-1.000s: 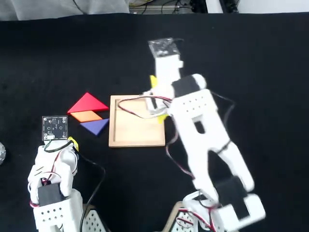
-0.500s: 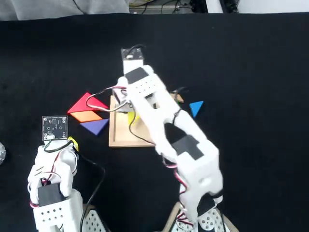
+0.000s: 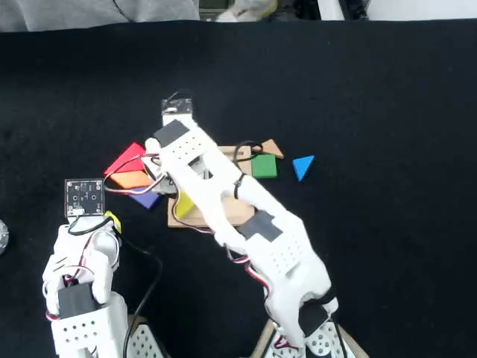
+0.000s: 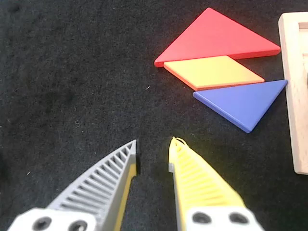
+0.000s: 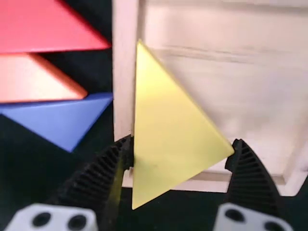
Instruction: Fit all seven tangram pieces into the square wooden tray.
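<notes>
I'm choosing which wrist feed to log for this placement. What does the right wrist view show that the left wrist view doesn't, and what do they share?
Right wrist view, not the left: the yellow triangle clamped in the right jaws, held over the wooden tray at its rim, plus the tray's floor. Left wrist view, not the right: the left jaws, open above the black cloth. Both: the red triangle, orange parallelogram and blue triangle, lying side by side next to the tray's rim.

Light was bright, even. Matte black table cloth [image 3: 387, 89] read dark. White plastic right arm [image 3: 287, 265] and square pale wooden tray [image 5: 231, 72] were washed out; flat yellow triangle [image 5: 168, 144] glowed pale.
</notes>
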You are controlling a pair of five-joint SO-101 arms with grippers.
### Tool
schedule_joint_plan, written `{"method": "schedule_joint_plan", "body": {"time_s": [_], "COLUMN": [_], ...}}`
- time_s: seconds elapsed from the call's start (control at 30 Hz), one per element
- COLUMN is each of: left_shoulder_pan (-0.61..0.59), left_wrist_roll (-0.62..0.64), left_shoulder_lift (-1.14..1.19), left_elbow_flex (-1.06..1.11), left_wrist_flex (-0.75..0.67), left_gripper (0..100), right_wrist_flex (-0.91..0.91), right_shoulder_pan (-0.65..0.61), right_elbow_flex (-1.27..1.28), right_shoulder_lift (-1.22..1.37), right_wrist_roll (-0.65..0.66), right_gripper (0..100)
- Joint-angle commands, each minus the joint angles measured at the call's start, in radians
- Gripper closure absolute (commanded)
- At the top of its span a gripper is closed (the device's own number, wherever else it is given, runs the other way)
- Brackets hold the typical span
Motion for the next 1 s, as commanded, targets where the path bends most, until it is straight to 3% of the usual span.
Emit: {"method": "schedule_joint_plan", "body": {"time_s": [0.0, 0.2, 0.33, 0.6, 0.7, 0.87, 0.97], "left_shoulder_pan": [0.001, 0.001, 0.001, 0.001, 0.001, 0.001, 0.001], "left_wrist_roll": [-0.006, -0.006, -0.006, -0.006, -0.006, -0.006, -0.006], "left_shoulder_lift": [-0.002, -0.002, -0.002, -0.002, -0.002, -0.002, -0.002], "left_elbow_flex": [0.021, 0.021, 0.021, 0.021, 0.021, 0.021, 0.021], "left_wrist_flex": [-0.015, -0.015, -0.015, -0.015, -0.015, -0.015, -0.015], "left_gripper": [88, 88, 88, 88, 88, 88, 88], "right_wrist_flex": [-0.018, -0.025, -0.048, -0.049, -0.044, 0.118, 0.262], "right_shoulder_pan": [-0.009, -0.009, -0.014, -0.009, -0.009, 0.057, 0.153], "right_elbow_flex": [-0.054, -0.054, -0.053, -0.048, -0.053, -0.119, -0.186], "right_shoulder_lift": [-0.013, -0.01, -0.01, -0.01, -0.016, -0.085, -0.134], "right_wrist_roll": [-0.032, -0.017, 0.071, 0.081, 0.106, 0.319, 0.41], "right_gripper": [72.0, 71.5, 70.0, 51.2, 51.1, 52.4, 64.7]}}
